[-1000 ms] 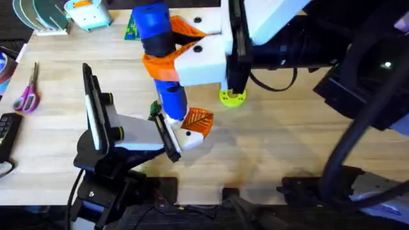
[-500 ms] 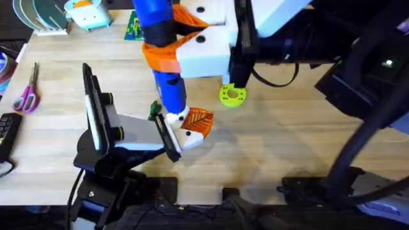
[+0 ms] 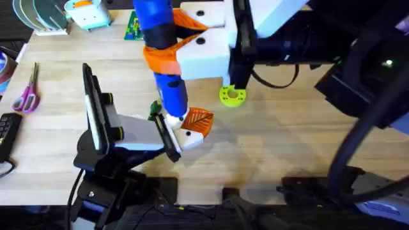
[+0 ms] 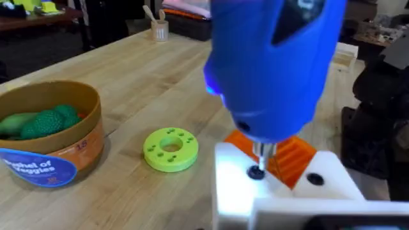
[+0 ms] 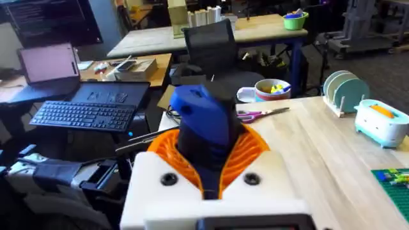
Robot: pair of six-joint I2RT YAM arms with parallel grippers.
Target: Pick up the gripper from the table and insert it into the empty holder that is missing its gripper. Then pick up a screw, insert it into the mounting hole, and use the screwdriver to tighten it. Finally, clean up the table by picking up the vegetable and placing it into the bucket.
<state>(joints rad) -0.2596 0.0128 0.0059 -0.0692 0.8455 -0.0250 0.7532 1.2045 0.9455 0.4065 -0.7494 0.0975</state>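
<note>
The left gripper [image 3: 185, 131] sits near the table's [image 3: 275, 140] front edge; I cannot tell its opening. The blue screwdriver [image 3: 160, 51] stands on the holder [image 4: 255, 191], squeezed by the right gripper [image 5: 214, 169]. The bucket [image 4: 48, 137] holds green vegetables.

Robotics lab or shared workshop — light plank-grain wooden counter [image 3: 287, 137] amid rows of similar worktops; open grey laptop [image 5: 48, 67] and black keyboard [image 5: 86, 115] nearby, black office chair [image 5: 211, 41], purple-handled scissors [image 3: 27, 92] — black cabling along counter edge.
</note>
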